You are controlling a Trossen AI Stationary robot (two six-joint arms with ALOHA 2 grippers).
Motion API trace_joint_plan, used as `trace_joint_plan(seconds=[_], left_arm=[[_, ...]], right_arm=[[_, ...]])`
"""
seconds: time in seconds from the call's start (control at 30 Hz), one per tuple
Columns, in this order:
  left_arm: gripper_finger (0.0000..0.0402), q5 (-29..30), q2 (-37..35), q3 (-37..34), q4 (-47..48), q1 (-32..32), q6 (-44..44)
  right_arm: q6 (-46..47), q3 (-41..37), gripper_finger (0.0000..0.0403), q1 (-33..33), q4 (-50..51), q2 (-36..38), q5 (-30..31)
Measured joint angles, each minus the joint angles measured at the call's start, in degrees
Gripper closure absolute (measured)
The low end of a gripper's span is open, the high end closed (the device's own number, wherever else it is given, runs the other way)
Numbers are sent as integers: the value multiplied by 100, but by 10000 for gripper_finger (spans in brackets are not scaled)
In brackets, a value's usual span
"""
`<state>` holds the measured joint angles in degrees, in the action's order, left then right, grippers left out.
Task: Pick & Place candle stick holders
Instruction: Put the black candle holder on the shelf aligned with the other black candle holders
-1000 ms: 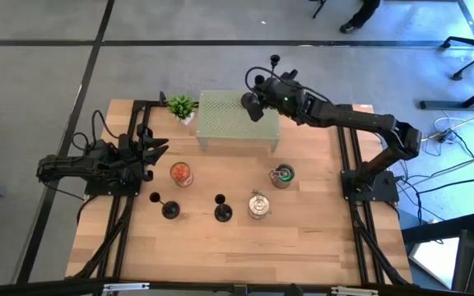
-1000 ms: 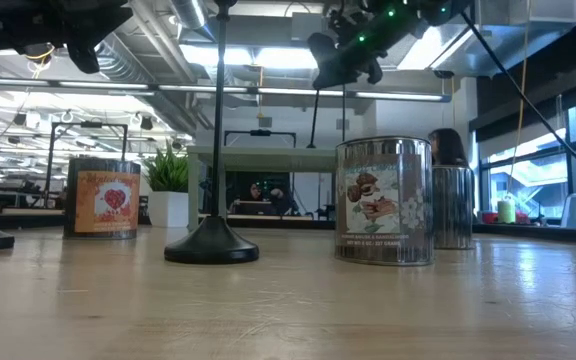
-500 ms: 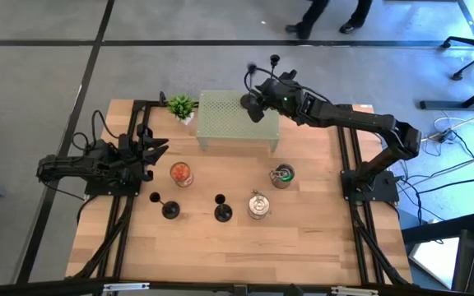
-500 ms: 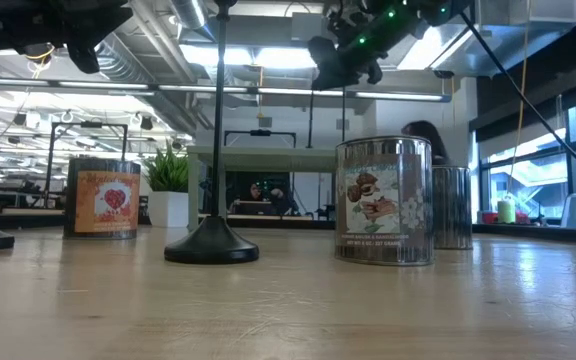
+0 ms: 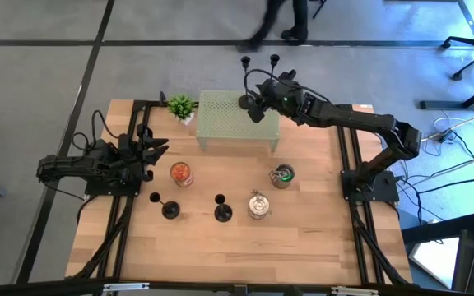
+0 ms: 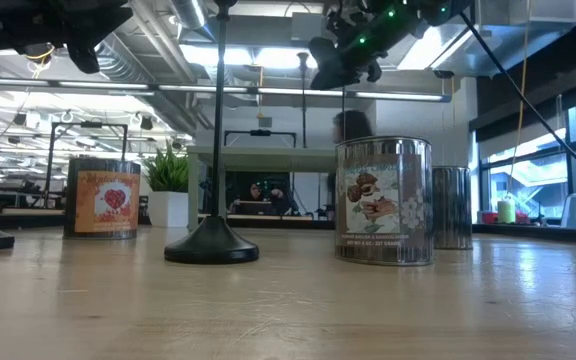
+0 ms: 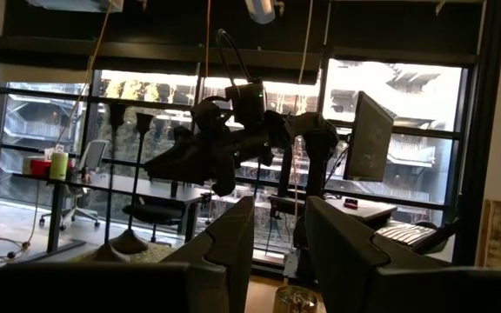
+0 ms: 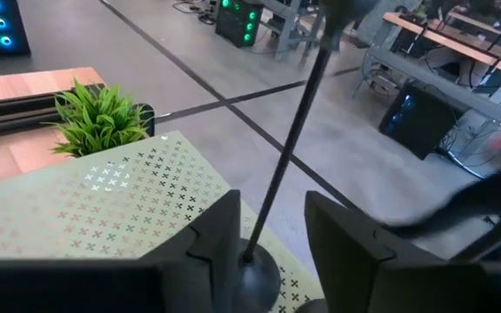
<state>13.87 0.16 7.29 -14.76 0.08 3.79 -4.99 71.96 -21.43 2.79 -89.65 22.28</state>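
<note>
My right gripper is over the green perforated riser at the table's far side, opening around a slim black candlestick that stands on the riser. Its cup top shows beyond the gripper. A second candlestick stands beside it; the arm hides its base. Two more candlesticks stand by their disc bases on the table near the front. My left gripper is open and empty at the table's left. My right gripper has one finger on each side of the candlestick's stem, well above the base, slanting down from the table's right. The base rests on the riser's top. The stem rises between the fingers, leaning a little away from the gripper.
A glass jar with orange contents and two silver ones stand mid-table. A small green plant stands left of the riser. A person walks on the floor beyond the far edge.
The candlestick in my right gripper has shifted toward the table's left. Its cup top has come out from behind the gripper toward the far edge, and its base stays on the riser. A person has walked past behind the table.
</note>
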Motion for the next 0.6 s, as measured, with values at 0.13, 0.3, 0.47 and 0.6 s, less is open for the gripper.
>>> trace_joint_plan(seconds=[0.13, 0.3, 0.47, 0.6], left_arm=[[300, 0, 0, 0, 0, 1, 2], [300, -3, 0, 0, 15, 1, 6], [300, -192, 0, 0, 87, 2, 6], [300, -413, 0, 0, 138, 2, 85]], right_arm=[[-130, -2, 251, 116, 57, 71, 3], [-263, -2, 245, 435, 369, 403, 5], [-461, -2, 245, 979, 1163, 1052, 16], [-591, -2, 245, 1525, 2013, 1647, 20]])
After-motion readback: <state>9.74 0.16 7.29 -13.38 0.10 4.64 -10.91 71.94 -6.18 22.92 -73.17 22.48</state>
